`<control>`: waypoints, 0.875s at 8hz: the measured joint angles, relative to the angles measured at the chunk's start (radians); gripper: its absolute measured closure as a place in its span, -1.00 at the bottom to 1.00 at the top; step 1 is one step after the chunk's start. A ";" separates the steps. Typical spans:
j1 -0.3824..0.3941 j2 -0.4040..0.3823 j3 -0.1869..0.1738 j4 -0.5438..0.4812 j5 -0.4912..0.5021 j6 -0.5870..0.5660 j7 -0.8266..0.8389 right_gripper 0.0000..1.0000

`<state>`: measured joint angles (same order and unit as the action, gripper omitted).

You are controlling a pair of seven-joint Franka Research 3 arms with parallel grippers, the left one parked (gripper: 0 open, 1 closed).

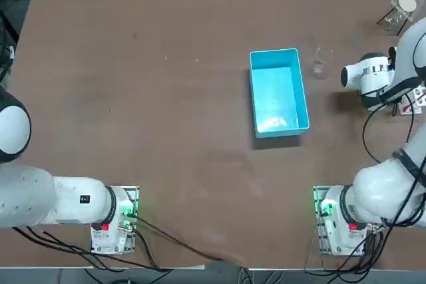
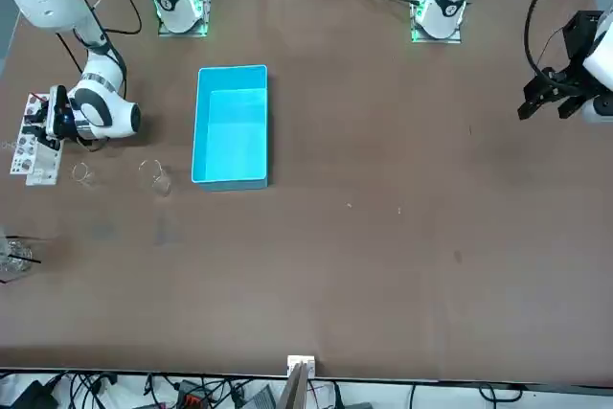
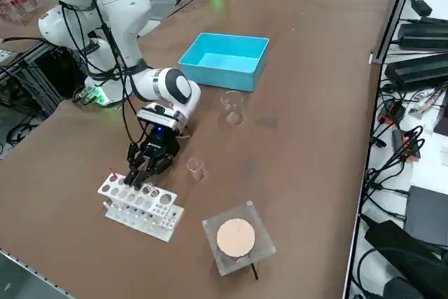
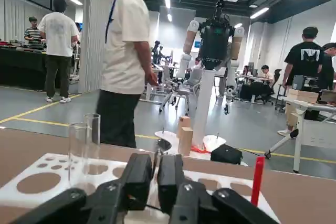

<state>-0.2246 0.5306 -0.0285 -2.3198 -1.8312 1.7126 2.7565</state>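
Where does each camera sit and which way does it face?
Top: overhead, looking down; both arm bases and the blue plastic bin.
Front: across the table, facing the robot; right arm at left.
Right side: raised, looking diagonally down; right tool at the white plastic tube rack.
Right wrist: on the arm, looking past the tool.
Side and wrist share that rack.

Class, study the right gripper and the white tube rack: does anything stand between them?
Nothing visible does. The right gripper hangs right at the top of the white tube rack, over its holes. The small beaker stands off to one side, apart from both.
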 joint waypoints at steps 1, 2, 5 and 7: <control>0.000 0.000 0.001 0.001 0.000 0.000 0.000 0.74; 0.000 0.000 0.001 0.002 0.000 0.000 0.000 0.73; 0.000 -0.016 0.001 0.009 0.000 -0.002 -0.001 0.89; 0.000 -0.050 0.001 0.011 0.000 -0.004 -0.025 0.90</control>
<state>-0.2246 0.4801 -0.0274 -2.3092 -1.8317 1.7083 2.7316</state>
